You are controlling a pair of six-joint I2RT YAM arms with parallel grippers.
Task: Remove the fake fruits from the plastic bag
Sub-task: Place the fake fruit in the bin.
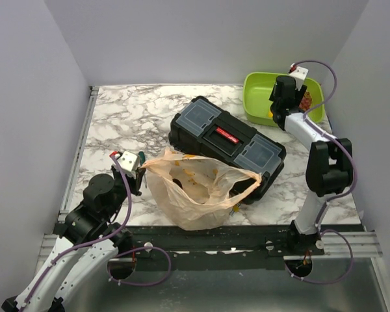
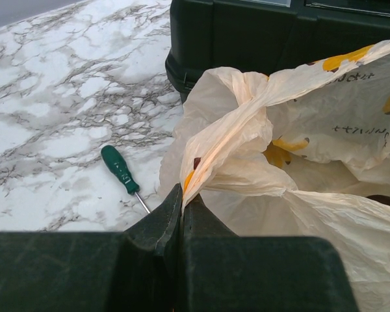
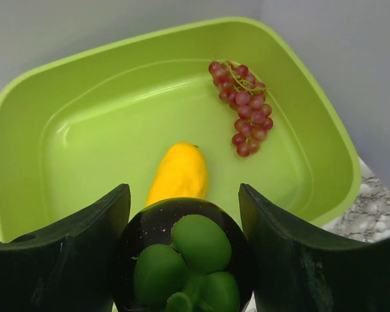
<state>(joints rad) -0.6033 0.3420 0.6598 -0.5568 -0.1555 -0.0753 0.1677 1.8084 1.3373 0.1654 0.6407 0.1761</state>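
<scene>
1. A green screwdriver point(image 2: 120, 170) lies on the marble table point(image 1: 117, 117) to the left of the black toolbox point(image 1: 226, 138). It is not part of the task and it blocks nothing.
2. The left gripper point(image 2: 182, 207), left of the toolbox's front, is clenched on a twisted handle of the plastic bag point(image 1: 195, 188) and holds the mouth up. The bag rests against the toolbox's front side.
3. Inside the bag there is a dark shape point(image 1: 176, 181). It is perhaps one more plum-like fruit, but the film is too cloudy to be sure. If so, I judge that at least one fruit is left to take out.
4. Behind and to the right of the toolbox stands the green basin point(image 3: 26, 130). The yellow fruit point(image 3: 179, 172) already lies in it, near a cluster of red grapes point(image 3: 244, 107).
5. The right gripper point(image 3: 184, 201) hangs over the basin and grasps a dark purple fruit point(image 3: 182, 257), which is not yet released.
6. The toolbox stands between bag and basin, so I think the right arm must pass over it.
</scene>
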